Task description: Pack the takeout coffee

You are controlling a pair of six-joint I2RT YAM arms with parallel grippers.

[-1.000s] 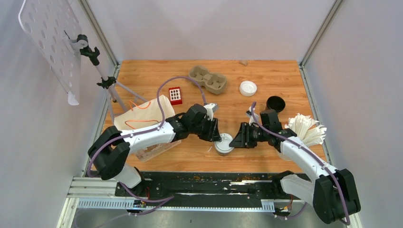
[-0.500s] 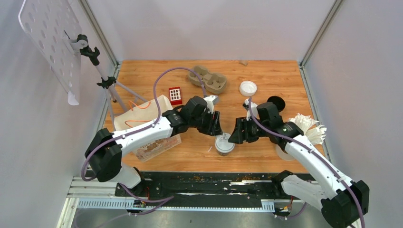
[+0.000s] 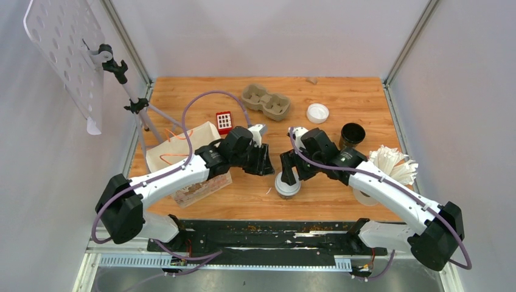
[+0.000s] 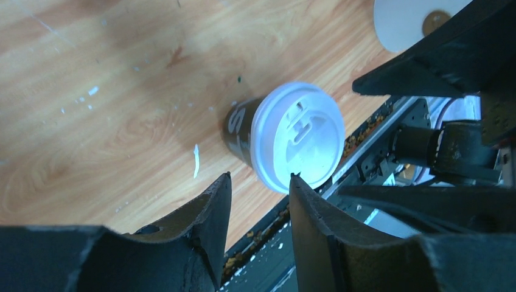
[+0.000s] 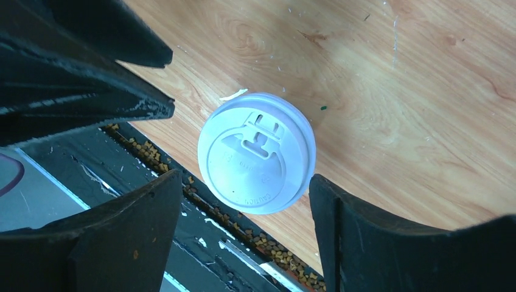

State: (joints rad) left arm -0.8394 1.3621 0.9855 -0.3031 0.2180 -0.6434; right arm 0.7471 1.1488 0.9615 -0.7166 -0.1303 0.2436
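- Table (image 3: 341,97): wooden top, carries everything below.
- Paper bag (image 3: 182,152): left side, open mouth facing up.
- Left end effector (image 3: 263,163) (image 4: 260,177): fingers slightly apart, pinching nothing, just left of the lidded cup and not touching it.
- Right end effector (image 3: 286,173) (image 5: 244,179): fingers spread wide and empty; the wrist view shows the cup's lid between them with no contact.
- Pulp cup tray (image 3: 266,101): far centre, empty wells.
- Holder of white sticks (image 3: 389,167): right edge.
- Lidded coffee cup (image 3: 287,187) (image 4: 298,137) (image 5: 255,152): upright, near centre of the table, close to its near edge.
- Open dark cup (image 3: 352,134): right of centre, no lid.
- Loose white lid (image 3: 317,113): flat, far of the open cup.
- Small red box (image 3: 224,121): just far of the bag.
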